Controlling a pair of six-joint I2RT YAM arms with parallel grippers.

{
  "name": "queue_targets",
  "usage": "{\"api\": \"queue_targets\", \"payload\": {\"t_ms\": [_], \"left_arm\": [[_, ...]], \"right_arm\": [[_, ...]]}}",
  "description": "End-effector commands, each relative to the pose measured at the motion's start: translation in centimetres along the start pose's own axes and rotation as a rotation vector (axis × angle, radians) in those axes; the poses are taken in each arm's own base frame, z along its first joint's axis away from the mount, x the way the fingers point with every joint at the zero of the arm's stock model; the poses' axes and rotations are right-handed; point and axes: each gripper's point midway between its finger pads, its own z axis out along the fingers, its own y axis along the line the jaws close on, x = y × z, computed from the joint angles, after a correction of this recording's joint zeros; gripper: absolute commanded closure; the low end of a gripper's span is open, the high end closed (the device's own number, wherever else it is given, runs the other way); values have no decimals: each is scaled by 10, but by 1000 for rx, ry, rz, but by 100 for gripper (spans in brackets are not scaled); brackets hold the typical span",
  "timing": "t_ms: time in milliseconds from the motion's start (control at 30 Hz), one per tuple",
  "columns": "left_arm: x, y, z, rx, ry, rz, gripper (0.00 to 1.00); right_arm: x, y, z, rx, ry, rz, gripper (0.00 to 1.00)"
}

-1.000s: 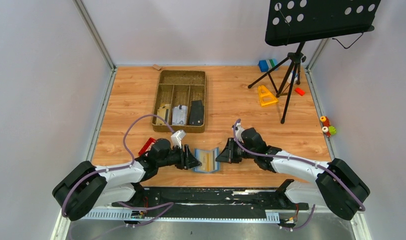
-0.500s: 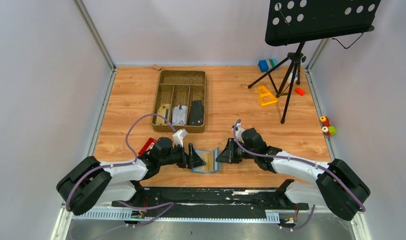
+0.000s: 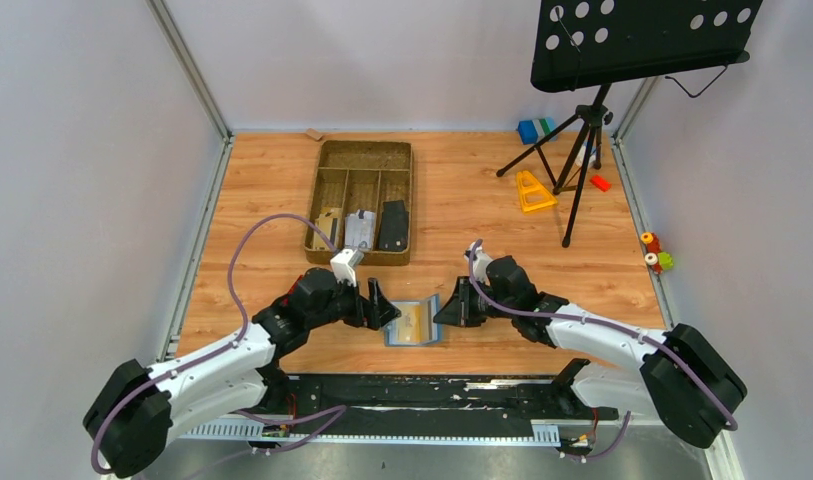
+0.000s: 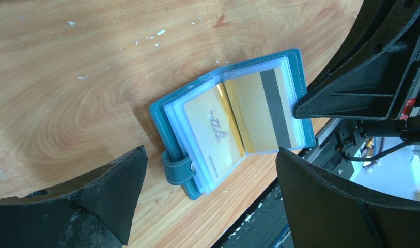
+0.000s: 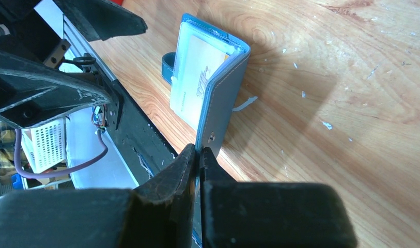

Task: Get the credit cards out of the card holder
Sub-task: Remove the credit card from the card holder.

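The slate-blue card holder (image 3: 414,322) lies open near the table's front edge. In the left wrist view (image 4: 171,111) its clear pockets show two gold credit cards, one with printed letters (image 4: 215,134) and one with a dark stripe (image 4: 259,111). My left gripper (image 4: 210,155) is open and empty, hovering over the holder's left, strap side (image 3: 380,305). My right gripper (image 5: 199,152) is shut on the edge of the holder's right cover (image 5: 223,98) and holds it tilted up. It sits at the holder's right in the top view (image 3: 444,305).
A brown divided tray (image 3: 362,148) holding several cards stands behind the arms. A red block (image 3: 296,290) lies at the back right. A music stand tripod (image 3: 582,150), a yellow piece (image 3: 532,190) and a blue-green block (image 3: 534,128) are at the back right. A black rail (image 3: 432,390) runs along the front edge.
My left gripper has lifted and drawn back a little from the holder's left edge, with its arm stretched out more. The right gripper and the holder have stayed put.
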Motion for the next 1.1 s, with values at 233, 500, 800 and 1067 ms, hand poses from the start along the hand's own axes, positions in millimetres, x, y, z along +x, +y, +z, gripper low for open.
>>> {"api": "queue_targets", "payload": {"t_ms": [233, 500, 800, 1067], "left_arm": [[-37, -8, -23, -1, -158, 157, 0], [-37, -12, -21, 50, -207, 162, 0], [-33, -20, -9, 128, -209, 116, 0], [-19, -26, 9, 162, -95, 60, 0]], "right_arm": [[-12, 15, -6, -46, -43, -98, 100], [-11, 12, -7, -38, -46, -107, 100], [-9, 12, -6, -46, -42, -112, 100], [-6, 8, -7, -39, -40, -107, 100]]}}
